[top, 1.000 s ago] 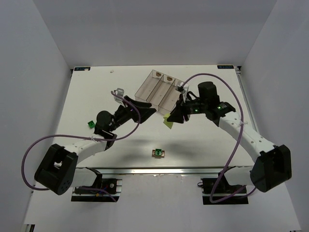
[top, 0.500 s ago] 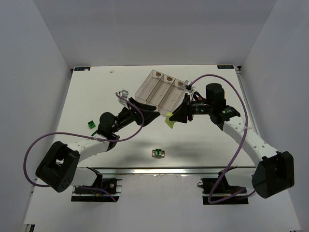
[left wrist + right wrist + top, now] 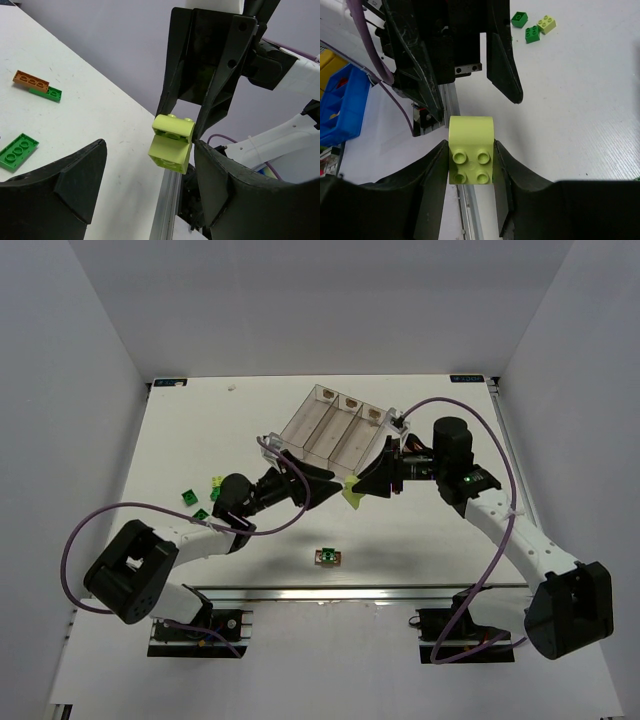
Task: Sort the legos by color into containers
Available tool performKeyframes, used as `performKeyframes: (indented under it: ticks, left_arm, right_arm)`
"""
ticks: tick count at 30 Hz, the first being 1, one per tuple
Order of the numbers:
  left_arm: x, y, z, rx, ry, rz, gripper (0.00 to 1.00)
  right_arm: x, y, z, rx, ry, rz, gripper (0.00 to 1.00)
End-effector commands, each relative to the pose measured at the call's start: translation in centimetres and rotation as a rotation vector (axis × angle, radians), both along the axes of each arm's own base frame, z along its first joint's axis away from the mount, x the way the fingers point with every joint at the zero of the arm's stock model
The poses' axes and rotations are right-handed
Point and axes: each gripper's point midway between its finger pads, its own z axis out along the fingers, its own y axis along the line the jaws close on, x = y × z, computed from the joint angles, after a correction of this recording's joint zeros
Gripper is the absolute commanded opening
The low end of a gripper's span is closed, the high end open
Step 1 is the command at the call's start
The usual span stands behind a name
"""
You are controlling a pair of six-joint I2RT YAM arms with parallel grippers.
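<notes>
Just off the near corner of the bins (image 3: 330, 425), at about 6 o'clock from them, the right fingers (image 3: 429, 182) are clamping a pale yellow-green brick (image 3: 471, 150) above the table (image 3: 440, 540). The left fingers (image 3: 72, 177) are standing apart, facing it from 9 o'clock and not touching it. The grip is sitting on the upper part only, while the lower part is hanging free and may be a separate piece. If the left fingers close off-centre, they could be knocking the brick loose or splitting it, and it would be dropping onto the table, not into a bin.
</notes>
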Motion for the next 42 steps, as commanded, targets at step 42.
performKeyframes:
  ticks: [42]
  left_arm:
    - [-4.0,-2.5,1.6,-0.036,-0.071,-0.199,0.73]
  right_arm:
    - [-0.6,-0.7,1.7,0.117,-0.014,0.026,0.00]
